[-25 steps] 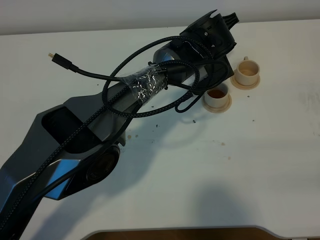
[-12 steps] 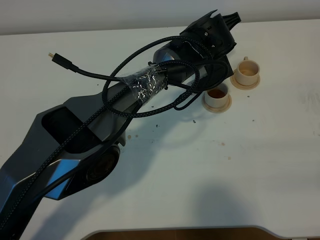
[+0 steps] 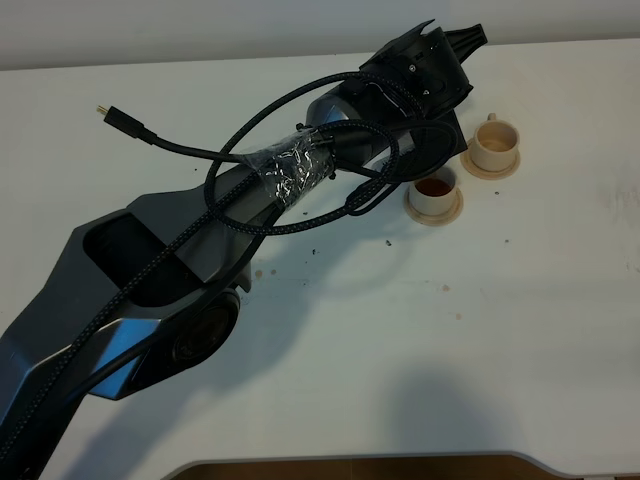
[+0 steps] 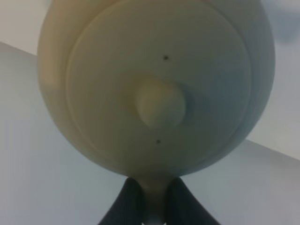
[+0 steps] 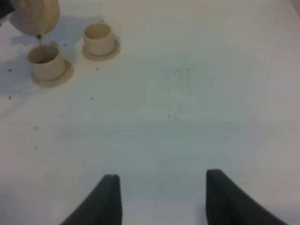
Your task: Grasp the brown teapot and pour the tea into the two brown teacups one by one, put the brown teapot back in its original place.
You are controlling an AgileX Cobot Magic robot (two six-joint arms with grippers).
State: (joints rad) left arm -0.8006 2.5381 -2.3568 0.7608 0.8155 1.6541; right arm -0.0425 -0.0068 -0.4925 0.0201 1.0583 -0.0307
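My left gripper (image 4: 152,204) is shut on the loop handle of the brown teapot (image 4: 159,89), which fills the left wrist view with its knobbed lid facing the camera. In the high view the left gripper (image 3: 425,75) and arm hide the pot. In the right wrist view the teapot (image 5: 35,16) is tilted, its spout just above one teacup (image 5: 45,62). That cup (image 3: 433,193) holds brown tea and stands on its saucer. The second teacup (image 3: 495,143) (image 5: 98,38) stands on its saucer beside it. The teapot's own saucer is hidden. My right gripper (image 5: 164,199) is open and empty above bare table.
The left arm (image 3: 200,260) lies diagonally across the white table (image 3: 540,300), with looped black cables and a loose plug (image 3: 120,120). Small brown spots (image 3: 262,270) mark the table near the arm. The table's front edge (image 3: 350,465) shows at the bottom.
The left gripper has turned very slightly over the cups. The cups and the rest of the arm have not moved.
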